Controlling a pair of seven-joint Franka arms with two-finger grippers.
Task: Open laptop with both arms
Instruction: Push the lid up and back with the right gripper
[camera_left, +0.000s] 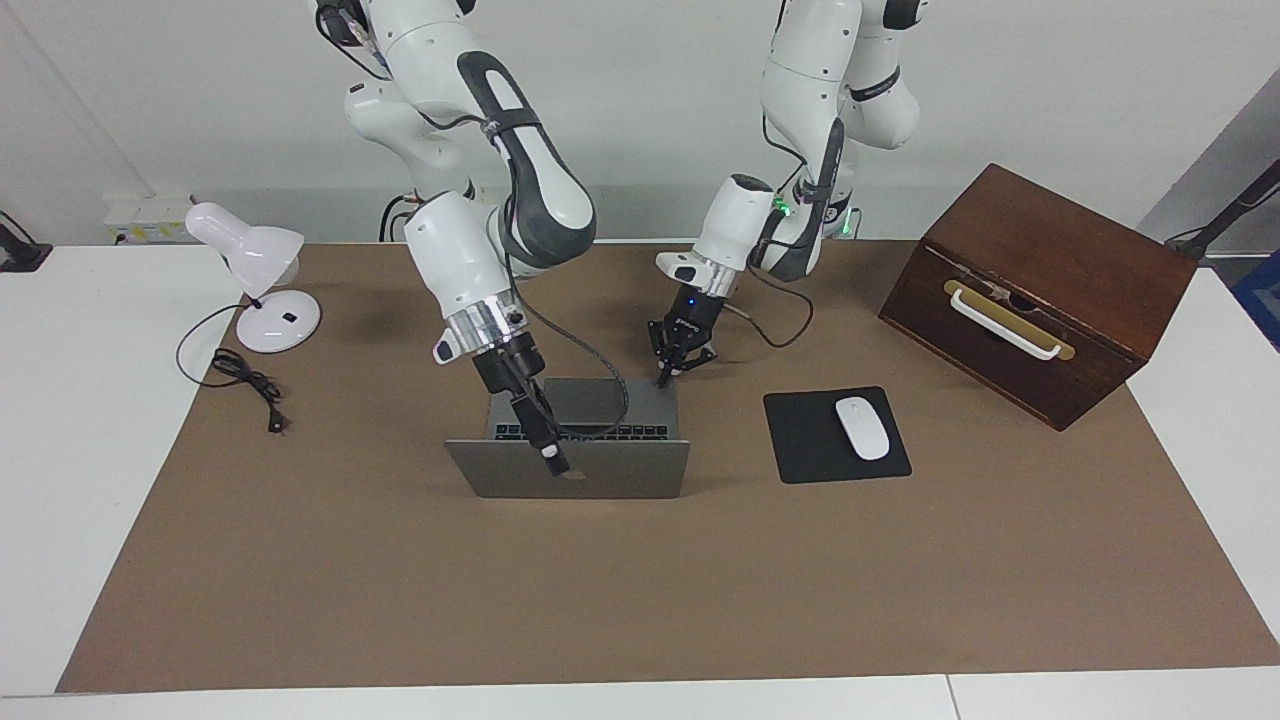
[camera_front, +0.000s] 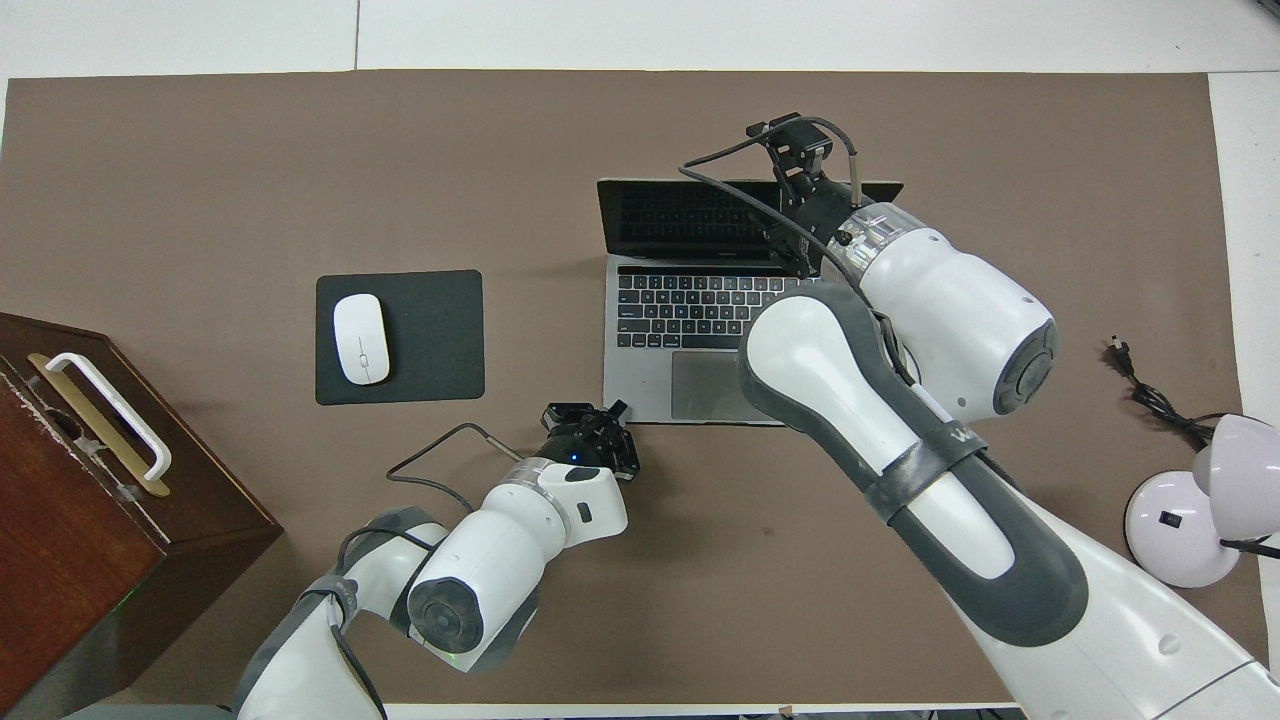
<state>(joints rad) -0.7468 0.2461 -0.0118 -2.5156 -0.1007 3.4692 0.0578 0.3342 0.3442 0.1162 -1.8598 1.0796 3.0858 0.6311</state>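
Observation:
The silver-grey laptop (camera_left: 600, 470) stands open on the brown mat, its lid raised and its black keys and grey trackpad (camera_front: 710, 385) facing the robots. My right gripper (camera_left: 549, 452) reaches over the lid's top edge, with one finger lying on the lid's outer face; in the overhead view it (camera_front: 797, 140) sits over that edge. It is open. My left gripper (camera_left: 666, 376) points down at the base's corner nearest the robots, toward the left arm's end of the table. It also shows in the overhead view (camera_front: 612, 412).
A black mouse pad (camera_left: 800, 440) with a white mouse (camera_left: 862, 428) lies beside the laptop, toward the left arm's end. A dark wooden box (camera_left: 1050, 270) with a white handle stands past it. A white desk lamp (camera_left: 262, 270) and its black cable (camera_left: 245, 378) are at the right arm's end.

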